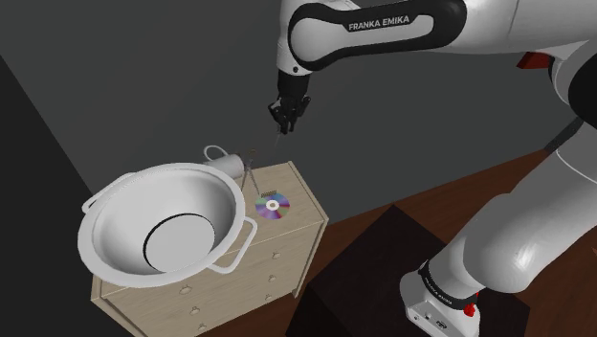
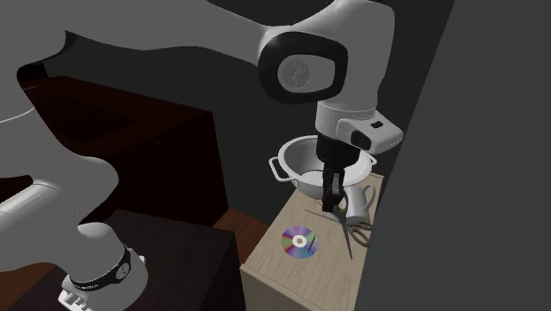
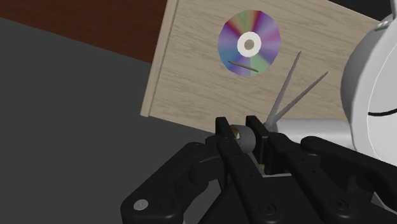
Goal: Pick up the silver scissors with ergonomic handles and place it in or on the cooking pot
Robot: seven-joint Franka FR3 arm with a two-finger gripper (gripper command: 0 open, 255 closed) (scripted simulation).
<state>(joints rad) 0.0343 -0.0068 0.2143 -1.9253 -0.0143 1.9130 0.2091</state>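
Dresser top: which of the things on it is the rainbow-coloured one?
The flat round disc, lying near the scissors. The big pot and the mug are white, and the scissors are grey.

The scissors (image 2: 358, 231) lie flat on the pale wooden dresser top (image 1: 301, 199), in the lower right of the second exterior view. They have thin grey blades spread open in a V and tan handles. The cooking pot (image 1: 206, 196) stands upright at the shoulder view's left: white, wide and round, with two loop handles.
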